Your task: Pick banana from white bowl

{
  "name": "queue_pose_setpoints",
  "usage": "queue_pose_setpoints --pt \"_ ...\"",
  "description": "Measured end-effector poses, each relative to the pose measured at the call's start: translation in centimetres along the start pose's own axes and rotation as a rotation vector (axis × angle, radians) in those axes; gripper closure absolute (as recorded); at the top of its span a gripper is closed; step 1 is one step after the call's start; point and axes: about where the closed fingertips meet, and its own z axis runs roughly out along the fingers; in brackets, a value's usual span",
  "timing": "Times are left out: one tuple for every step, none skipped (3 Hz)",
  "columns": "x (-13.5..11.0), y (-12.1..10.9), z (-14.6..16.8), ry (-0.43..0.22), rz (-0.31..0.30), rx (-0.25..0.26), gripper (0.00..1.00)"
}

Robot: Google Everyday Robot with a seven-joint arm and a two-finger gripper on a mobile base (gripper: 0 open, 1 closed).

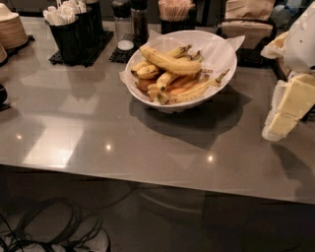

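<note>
The banana [170, 61] is long, thick and yellow with dark ends, and lies across the top of a heap of smaller, browner bananas [172, 86]. They sit in the white bowl [216, 86], lined with crinkled white paper, at the back middle of the grey counter. My gripper [281, 118], pale yellow and white, hangs at the right edge of the view, well to the right of the bowl, above the counter. It touches nothing.
A stack of tan plates [11, 30] stands at the far left. Black caddies with utensils [74, 29], salt and pepper shakers [129, 24], a cup of sticks [174, 12] and a napkin holder [248, 29] line the back. Cables [49, 231] lie on the floor below the counter's front edge.
</note>
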Motion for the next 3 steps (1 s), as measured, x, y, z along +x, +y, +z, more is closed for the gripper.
queue_pose_setpoints --pt "-5.4 -2.8 2.2 -0.140 -0.040 -0.090 0.00" --pt "-13.4 -5.8 4.5 -0.272 -0.107 -0.198 0.00" --pt "-16.1 -7.6 3.0 -0.330 -0.136 -0.149 0.00"
